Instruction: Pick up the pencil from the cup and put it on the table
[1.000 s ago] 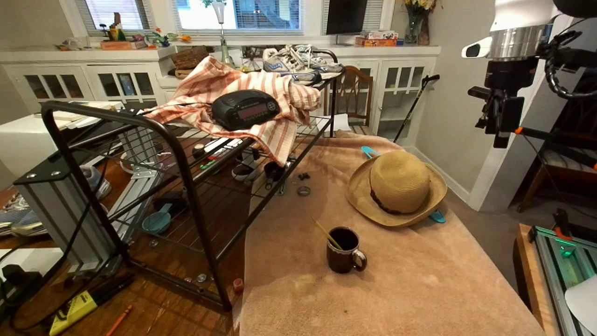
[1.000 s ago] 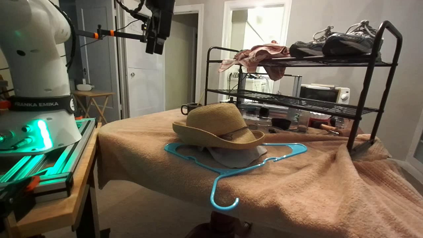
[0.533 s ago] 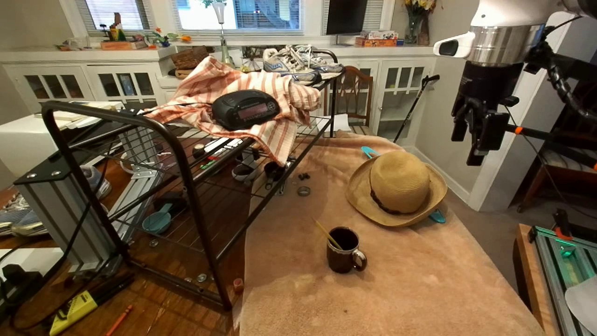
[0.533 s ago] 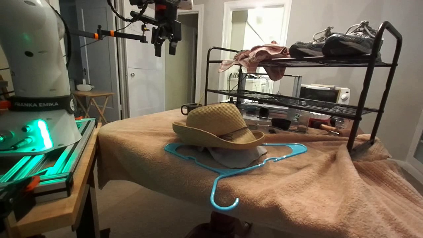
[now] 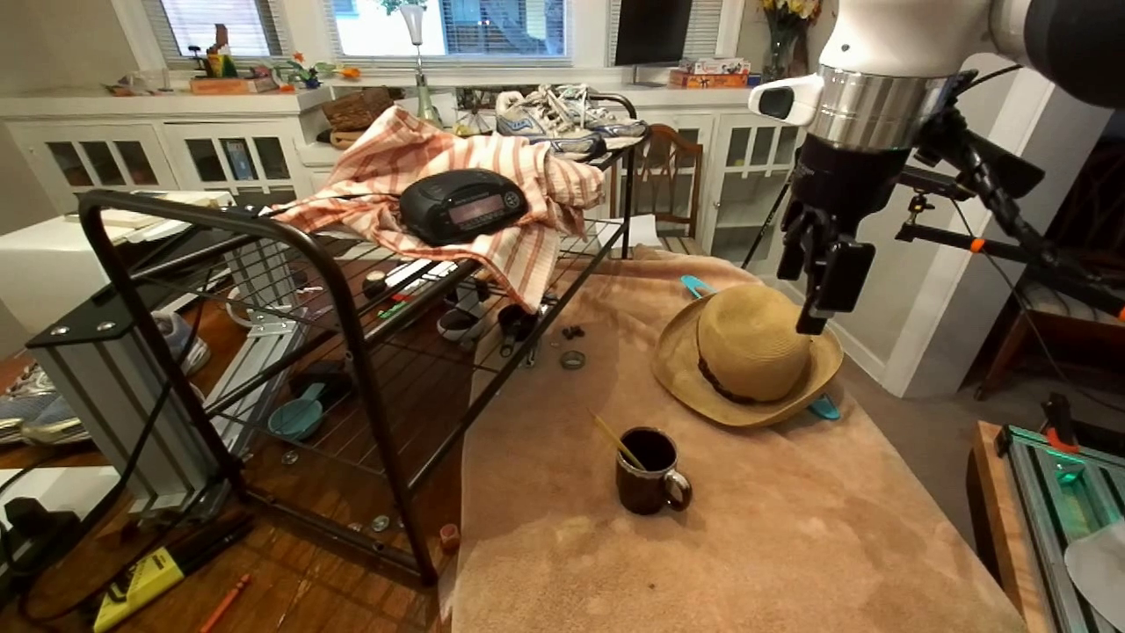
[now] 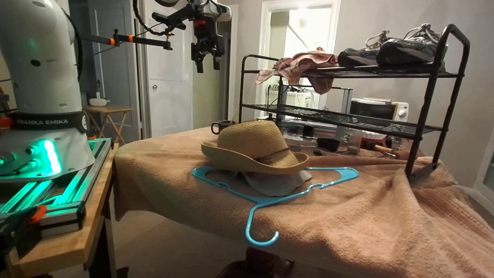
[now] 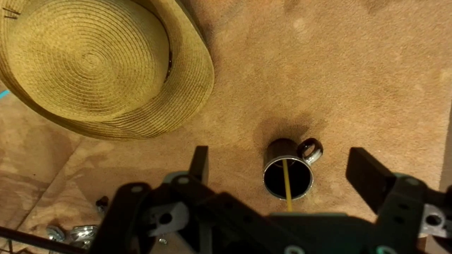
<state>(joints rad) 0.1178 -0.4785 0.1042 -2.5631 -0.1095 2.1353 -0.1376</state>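
The dark brown mug, the cup, stands upright on the tan cloth-covered table. The thin yellowish pencil leans in it, its upper end sticking out past the rim, opposite the handle. In an exterior view the cup is partly hidden behind the hat; the pencil rises above it. My gripper is open and empty, high above the hat's side of the table. In the wrist view the cup shows between the open fingers, well below; the gripper's body hides the pencil's upper end.
A straw hat sits beside the cup, over a blue hanger. A black wire rack stands along the table, with shoes, a striped cloth and a clock on top. Small metal items lie near the rack.
My gripper has moved leftward and somewhat lower in an exterior view, from off the table's side to over the hat's edge, and has turned. The cup, pencil and hat have not moved.
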